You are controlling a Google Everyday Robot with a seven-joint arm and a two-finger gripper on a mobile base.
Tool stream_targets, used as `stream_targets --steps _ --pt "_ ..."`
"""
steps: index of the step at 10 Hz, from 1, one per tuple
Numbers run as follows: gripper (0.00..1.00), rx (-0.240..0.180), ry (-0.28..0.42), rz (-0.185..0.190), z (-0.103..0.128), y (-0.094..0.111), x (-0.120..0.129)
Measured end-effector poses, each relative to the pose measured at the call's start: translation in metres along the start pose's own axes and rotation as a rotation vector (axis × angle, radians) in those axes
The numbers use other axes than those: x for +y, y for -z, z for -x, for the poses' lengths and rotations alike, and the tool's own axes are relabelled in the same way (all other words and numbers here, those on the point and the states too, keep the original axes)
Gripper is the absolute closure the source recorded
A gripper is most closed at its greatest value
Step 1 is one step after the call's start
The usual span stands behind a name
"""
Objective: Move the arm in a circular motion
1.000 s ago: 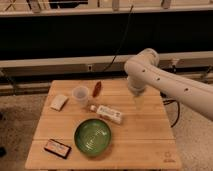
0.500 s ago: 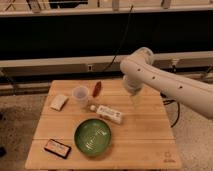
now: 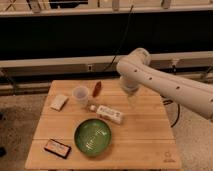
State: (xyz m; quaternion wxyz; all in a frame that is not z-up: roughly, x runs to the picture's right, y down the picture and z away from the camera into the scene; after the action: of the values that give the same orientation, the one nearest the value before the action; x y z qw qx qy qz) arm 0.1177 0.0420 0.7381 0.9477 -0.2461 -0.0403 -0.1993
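Observation:
The arm (image 3: pixel 165 85) is a thick glossy white tube with small dark screw holes. It reaches in from the right edge, and its rounded joint (image 3: pixel 134 62) hangs over the back right of the wooden table (image 3: pixel 145 145). Below that joint the gripper (image 3: pixel 132 100) points down at the tabletop, just right of the white-labelled bottle (image 3: pixel 110 113). It touches none of the items on the table.
On the table lie a green bowl (image 3: pixel 93 136), a clear cup (image 3: pixel 80 95), a brown item (image 3: pixel 97 88), a white packet (image 3: pixel 59 102) and a dark snack bar (image 3: pixel 57 148). A dark wall with rails and hanging cables runs behind.
The arm's rounded joint has shifted a little to the left over the back of the table. The items on the table have not moved.

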Motion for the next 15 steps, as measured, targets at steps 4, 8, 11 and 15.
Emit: stream_targets --steps 4,8,11,15 --pt "0.20 -0.010 0.028 -0.014 0.013 0.001 0.004" --pt "0.20 -0.017 0.040 -0.021 0.019 0.001 0.011" --pt "0.20 -0.021 0.034 -0.026 0.014 0.001 0.018" --pt "0.20 -0.031 0.042 -0.029 0.016 0.001 0.019"
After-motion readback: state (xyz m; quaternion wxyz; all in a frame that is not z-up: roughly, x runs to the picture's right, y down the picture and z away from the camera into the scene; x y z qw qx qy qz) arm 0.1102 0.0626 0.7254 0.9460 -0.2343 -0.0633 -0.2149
